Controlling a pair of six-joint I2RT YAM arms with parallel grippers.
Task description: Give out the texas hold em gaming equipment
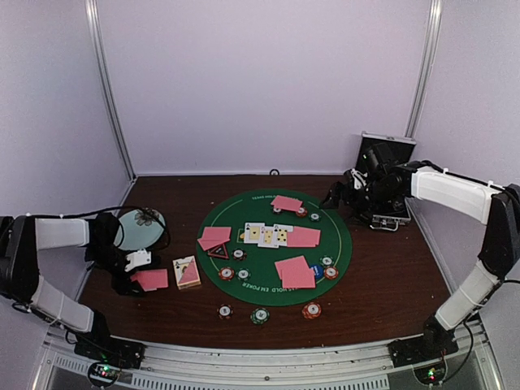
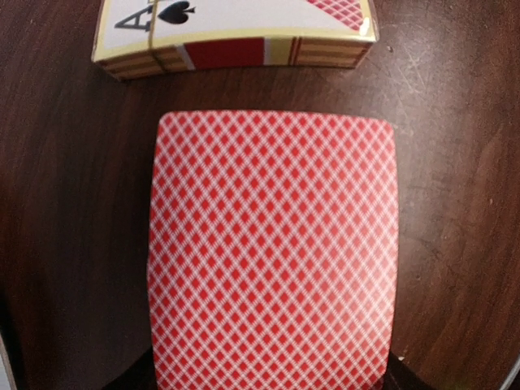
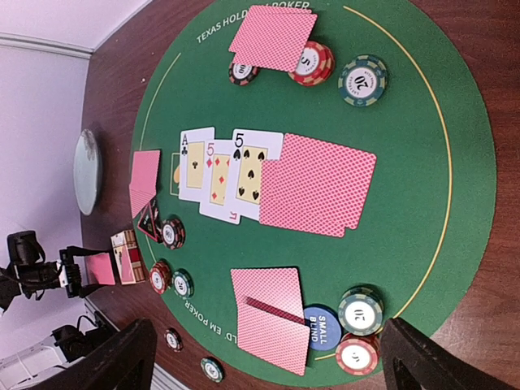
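Holding pink-red-backed playing cards point(image 2: 275, 252) in left tool point(image 1: 142, 276), clamped by their two side edges, low over the dark brown desk point(image 1: 390, 276) at far left. Count in the grip not readable. Sits just beside the cream-and-red card box point(image 2: 236, 36), well apart from the round green felt mat point(image 1: 337, 236). Contact point itself only just in sight at the bottom of the wrist view.

Right tool point(image 3: 270, 329) spread wide, holding nothing, hovering at far right by the black-lined metal case point(image 1: 388, 183), facing back across the mat.

On the mat: three face-up cards point(image 3: 223, 175) in a row mid-mat, face-down cards beside the row and at three seats, small round striped poker chips point(image 3: 361, 313) next to them, blue round "small blind" button point(image 3: 318, 327) partly under one pair, black red-edged triangular marker point(image 1: 218, 252) at the left rim. Three more chips off the mat on the near side.

Judged risks:
- Side-edge grip on slick cards: fanning or shedding extras on any fast swing toward the mat.
- Clipping the card box on lift-out, given so little gap.
- Dragging across the triangular marker or the left-seat pair on entry, scattering placed cards.
- Crossing paths with right tool on a simultaneous reach to mid-mat.
- Bumping the pale blue round dish point(image 1: 140, 229), close behind the left arm, on retreat.
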